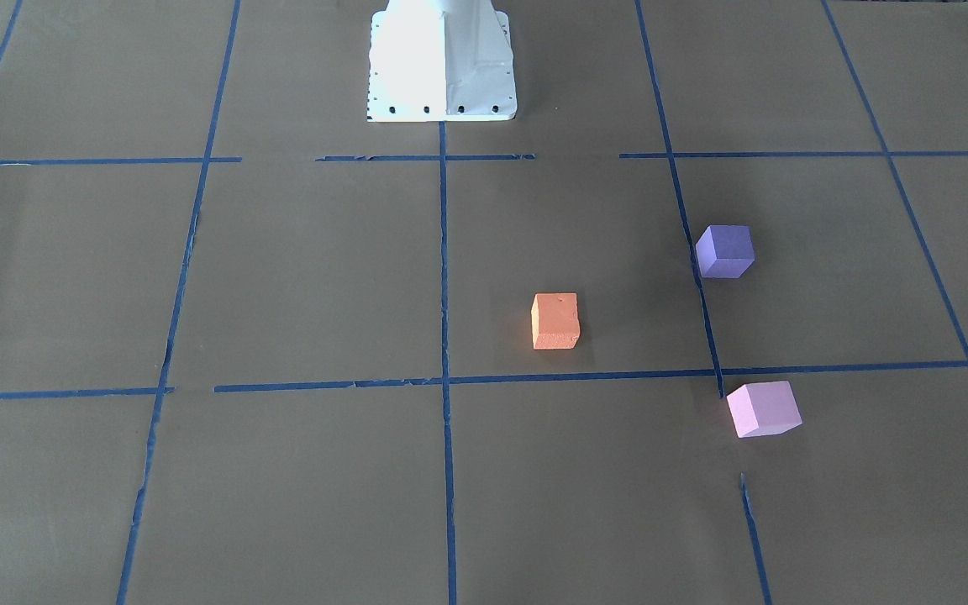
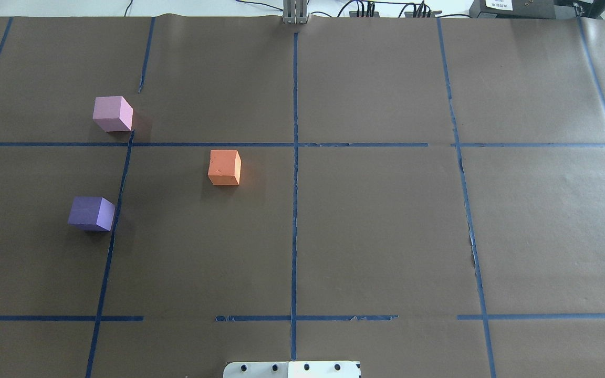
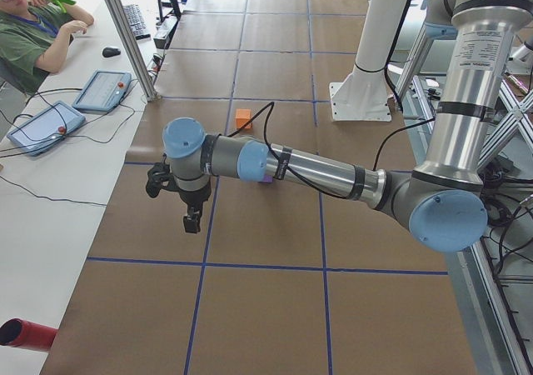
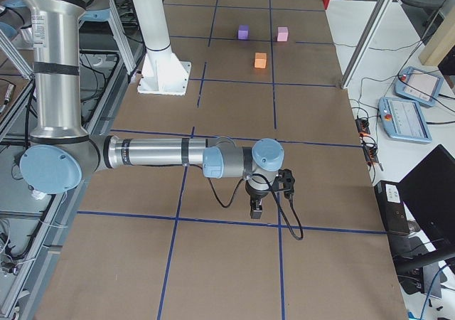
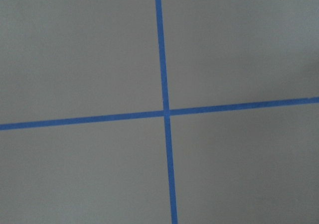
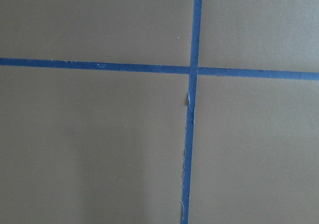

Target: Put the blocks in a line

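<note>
Three cubes lie apart on the brown paper on the robot's left half of the table. The orange block (image 2: 225, 167) (image 1: 555, 321) is nearest the centre line. The violet-purple block (image 2: 91, 213) (image 1: 725, 250) is nearer the robot, and the pale pink block (image 2: 112, 113) (image 1: 763, 408) is farther out. My left gripper (image 3: 191, 221) shows only in the exterior left view, hanging above the paper away from the blocks; I cannot tell whether it is open or shut. My right gripper (image 4: 256, 208) shows only in the exterior right view, far from the blocks; I cannot tell its state either. Both wrist views show only paper and blue tape.
The white robot base (image 1: 442, 59) (image 2: 292, 369) stands at the table's near edge. Blue tape lines (image 2: 294, 157) grid the paper. An operator (image 3: 33, 25) sits at a side desk with teach pendants (image 3: 104, 90) (image 4: 412, 117).
</note>
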### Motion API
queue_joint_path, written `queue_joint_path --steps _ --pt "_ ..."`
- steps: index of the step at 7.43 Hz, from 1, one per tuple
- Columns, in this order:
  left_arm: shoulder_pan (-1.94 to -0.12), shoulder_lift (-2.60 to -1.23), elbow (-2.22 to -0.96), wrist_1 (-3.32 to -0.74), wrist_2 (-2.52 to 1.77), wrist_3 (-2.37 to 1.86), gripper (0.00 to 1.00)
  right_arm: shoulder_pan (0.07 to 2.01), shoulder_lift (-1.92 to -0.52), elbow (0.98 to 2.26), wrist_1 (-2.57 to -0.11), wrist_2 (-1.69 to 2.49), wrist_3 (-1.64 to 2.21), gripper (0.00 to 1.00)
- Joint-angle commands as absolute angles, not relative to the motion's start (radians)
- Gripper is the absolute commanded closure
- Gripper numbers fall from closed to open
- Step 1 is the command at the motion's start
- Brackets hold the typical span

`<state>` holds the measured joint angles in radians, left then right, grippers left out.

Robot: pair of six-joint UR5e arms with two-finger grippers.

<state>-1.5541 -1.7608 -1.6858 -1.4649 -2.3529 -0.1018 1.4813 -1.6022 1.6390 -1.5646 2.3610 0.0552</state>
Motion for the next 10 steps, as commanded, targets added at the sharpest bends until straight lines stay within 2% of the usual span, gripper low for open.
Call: queue_joint_path --steps 1,3,4,5,7,8,10 --pt "-1.453 -1.839 -1.811 -1.421 -2.359 -0.184 0.00 1.482 -1.601 1.640 -1.565 2.361 0.055 0.00" --pt "-1.257 -1.979 -1.845 -1.384 -2.352 -0.201 0.00 1.482 -1.601 1.638 -1.565 2.361 0.055 0.00" --pt "-1.182 -2.041 -1.835 -1.362 -2.356 -0.342 0.00 1.482 -1.603 1.640 -1.565 2.362 0.055 0.00" --pt "-1.078 -2.087 -1.845 -1.367 -2.346 -0.506 0.00 1.482 -1.601 1.640 -1.565 2.361 0.055 0.00" --pt "-0.991 -2.137 -1.848 -1.399 -2.329 -0.645 0.00 1.480 -1.603 1.640 -1.565 2.361 0.055 0.00" --pt "-0.968 -2.179 -1.826 -1.438 -2.303 -0.763 0.00 1.482 -1.603 1.640 -1.565 2.362 0.055 0.00" --pt "-0.802 -2.233 -1.745 -1.442 -2.101 -0.919 0.00 1.480 -1.603 1.640 -1.565 2.362 0.055 0.00"
